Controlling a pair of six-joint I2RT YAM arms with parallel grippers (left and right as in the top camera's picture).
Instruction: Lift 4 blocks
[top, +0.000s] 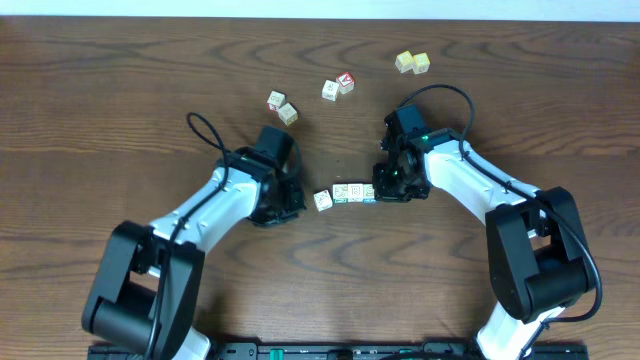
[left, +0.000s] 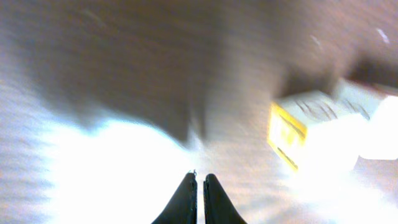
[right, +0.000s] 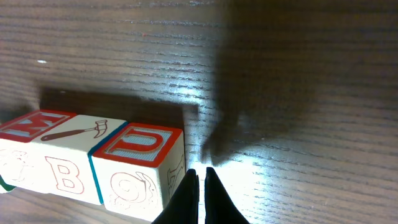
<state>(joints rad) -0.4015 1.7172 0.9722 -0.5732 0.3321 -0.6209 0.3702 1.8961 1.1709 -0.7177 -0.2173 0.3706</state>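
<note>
Four blocks (top: 355, 192) in a row on the tabletop (top: 120, 120), lying between left gripper (left: 198, 180) and right gripper (right: 200, 174), both jaws pressed together and holding nothing, the right just beside the end block.

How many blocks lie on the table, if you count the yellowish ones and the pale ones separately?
Yellowish blocks: 2
Pale blocks: 8
Total: 10 blocks
</note>
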